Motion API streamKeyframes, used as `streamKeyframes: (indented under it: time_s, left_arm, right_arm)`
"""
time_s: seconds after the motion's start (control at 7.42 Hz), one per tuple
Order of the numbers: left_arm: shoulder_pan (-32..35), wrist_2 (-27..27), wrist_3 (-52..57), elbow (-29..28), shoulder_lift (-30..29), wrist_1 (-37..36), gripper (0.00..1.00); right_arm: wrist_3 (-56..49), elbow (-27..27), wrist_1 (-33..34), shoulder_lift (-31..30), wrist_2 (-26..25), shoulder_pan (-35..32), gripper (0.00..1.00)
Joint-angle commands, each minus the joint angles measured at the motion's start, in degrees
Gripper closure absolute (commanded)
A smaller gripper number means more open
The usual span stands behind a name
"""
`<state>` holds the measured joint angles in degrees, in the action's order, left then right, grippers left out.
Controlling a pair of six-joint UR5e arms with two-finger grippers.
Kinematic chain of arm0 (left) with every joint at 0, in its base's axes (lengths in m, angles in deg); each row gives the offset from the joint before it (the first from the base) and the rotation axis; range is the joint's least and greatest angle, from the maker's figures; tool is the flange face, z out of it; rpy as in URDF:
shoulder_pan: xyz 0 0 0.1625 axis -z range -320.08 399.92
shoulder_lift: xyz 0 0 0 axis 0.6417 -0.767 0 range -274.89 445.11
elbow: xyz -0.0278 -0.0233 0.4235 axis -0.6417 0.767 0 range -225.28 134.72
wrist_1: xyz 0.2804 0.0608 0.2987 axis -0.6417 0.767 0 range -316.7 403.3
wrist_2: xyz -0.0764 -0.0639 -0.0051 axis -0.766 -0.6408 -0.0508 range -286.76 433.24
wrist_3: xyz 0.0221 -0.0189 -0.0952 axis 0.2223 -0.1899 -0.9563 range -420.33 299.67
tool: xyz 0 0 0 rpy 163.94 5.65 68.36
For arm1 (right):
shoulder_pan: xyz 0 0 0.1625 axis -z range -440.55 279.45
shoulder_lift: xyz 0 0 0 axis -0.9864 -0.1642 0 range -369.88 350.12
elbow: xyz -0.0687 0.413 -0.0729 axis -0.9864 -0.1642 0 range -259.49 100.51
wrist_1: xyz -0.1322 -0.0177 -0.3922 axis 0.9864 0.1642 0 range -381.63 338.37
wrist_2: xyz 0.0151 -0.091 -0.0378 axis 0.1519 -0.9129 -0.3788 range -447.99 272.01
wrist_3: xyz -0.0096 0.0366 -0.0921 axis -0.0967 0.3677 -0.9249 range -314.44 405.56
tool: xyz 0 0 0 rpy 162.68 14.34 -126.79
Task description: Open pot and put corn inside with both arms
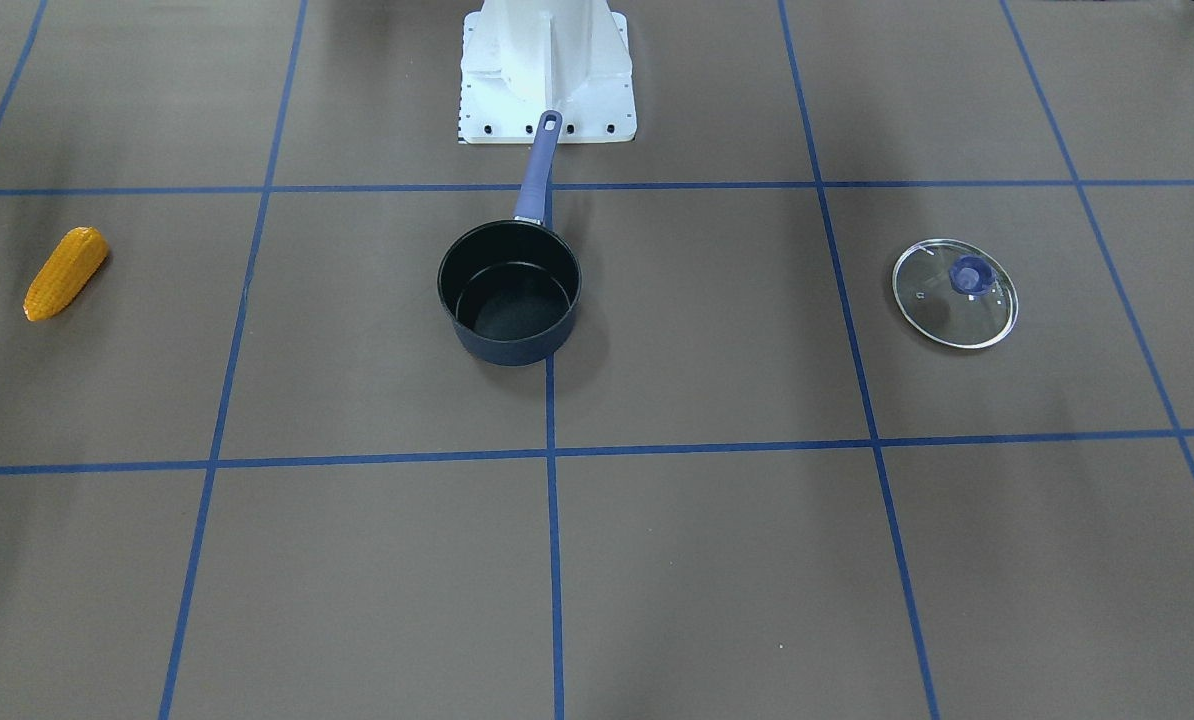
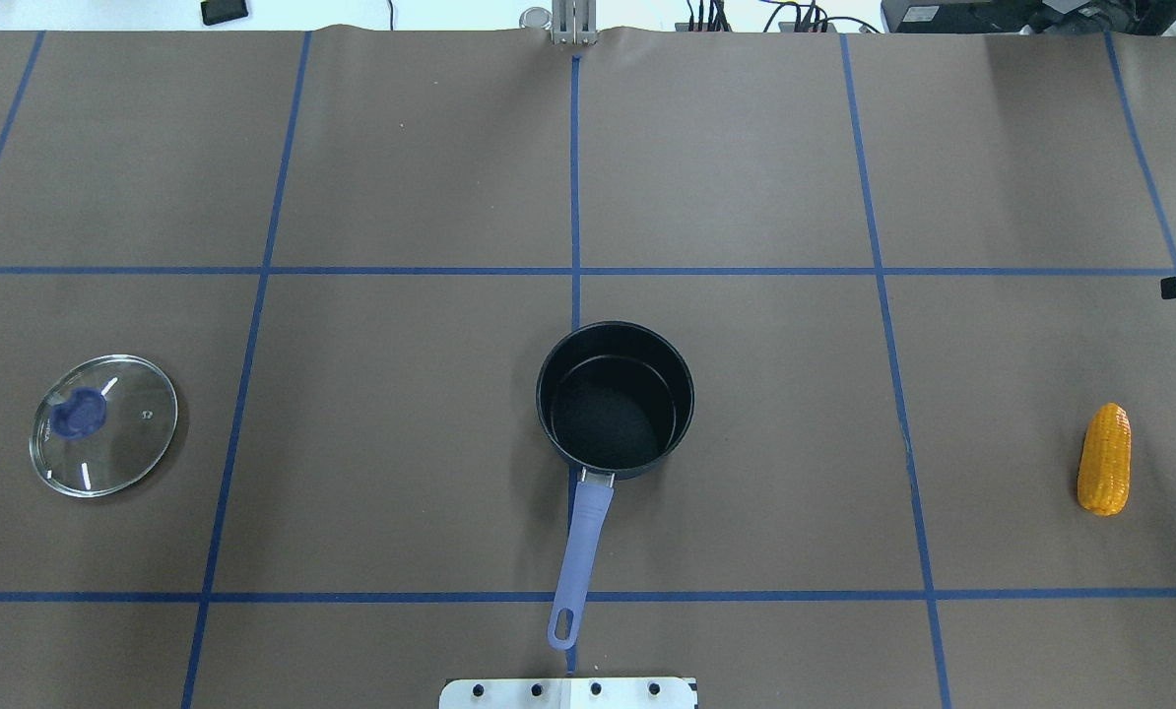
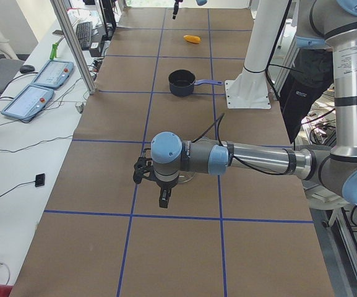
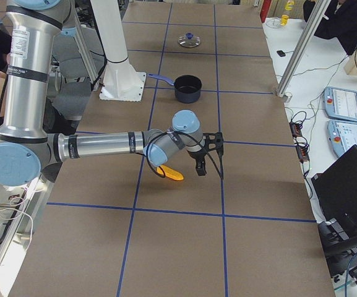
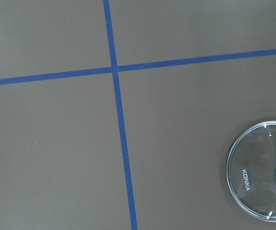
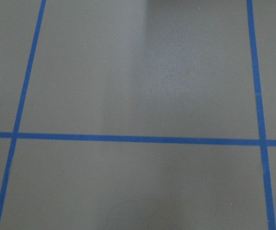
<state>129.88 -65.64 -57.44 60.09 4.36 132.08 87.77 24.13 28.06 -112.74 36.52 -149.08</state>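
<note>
The dark pot [image 2: 615, 399] stands open and empty at the table's middle, its blue handle towards the robot base; it also shows in the front view [image 1: 509, 290]. Its glass lid [image 2: 103, 424] with a blue knob lies flat on the table far to the left, and shows in the left wrist view [image 5: 264, 177]. The orange-yellow corn [image 2: 1105, 459] lies on the table far to the right. The left gripper [image 3: 156, 192] hovers above the lid's area. The right gripper [image 4: 203, 162] hovers just beyond the corn [image 4: 172, 173]. Both grippers are open.
The white base plate [image 2: 568, 692] sits just behind the pot's handle. Blue tape lines grid the brown table cover. Teach pendants [image 3: 42, 74] and cables lie on the side bench beyond the table's far edge. A metal post [image 4: 296, 52] stands at that edge.
</note>
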Motion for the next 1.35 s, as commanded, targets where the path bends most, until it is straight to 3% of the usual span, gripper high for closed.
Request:
streamKeyframes:
  time_s: [0.0,0.27,0.54,0.81,1.08,1.21]
  left_arm:
    - [0.1,-0.1,0.0,0.2,0.1,0.0,0.02]
    - [0.1,-0.4,0.4,0.2,0.1,0.1,0.02]
    - [0.1,-0.6,0.5,0.3,0.2,0.1,0.02]
    - [0.0,-0.6,0.5,0.5,0.1,0.1,0.02]
    - [0.0,-0.7,0.5,0.7,0.1,0.0,0.02]
    - [0.0,-0.7,0.5,0.7,0.1,0.0,0.02]
  right_arm:
    - [8.8,0.0,-8.7,-6.6,-10.5,10.3,0.0]
    - [15.2,-0.1,-13.5,-10.3,-18.3,18.6,0.0]
    - [21.1,-0.5,-13.7,-10.4,-25.9,25.9,0.0]
    - [23.6,-1.1,-14.0,-10.4,-29.8,30.4,0.01]
    - [26.3,-1.9,-15.0,-10.4,-33.5,34.3,0.2]
    - [26.3,-2.3,-15.1,-10.4,-33.6,34.6,0.38]
